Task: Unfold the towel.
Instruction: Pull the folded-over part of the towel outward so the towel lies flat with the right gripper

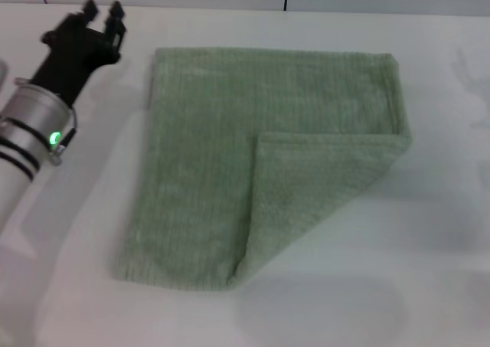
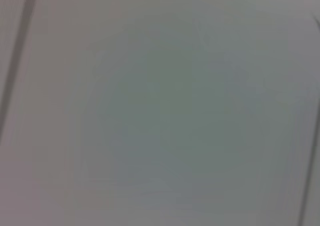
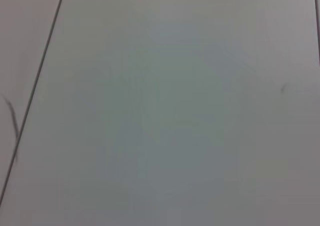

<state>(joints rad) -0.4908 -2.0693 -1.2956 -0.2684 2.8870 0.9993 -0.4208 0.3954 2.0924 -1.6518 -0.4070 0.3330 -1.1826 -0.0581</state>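
Pale green towel (image 1: pixel 222 171) spread flat mid-table (image 1: pixel 429 286), its near-right corner (image 1: pixel 306 186) folded over toward the centre as a triangular flap. Left gripper (image 1: pixel 103 11) poised at far left, well apart from the cloth, fingers mostly open and empty. Right gripper out of sight. Unfolding apparently unfinished: next move likely calls for reaching the towel's far-left corner with the left gripper.
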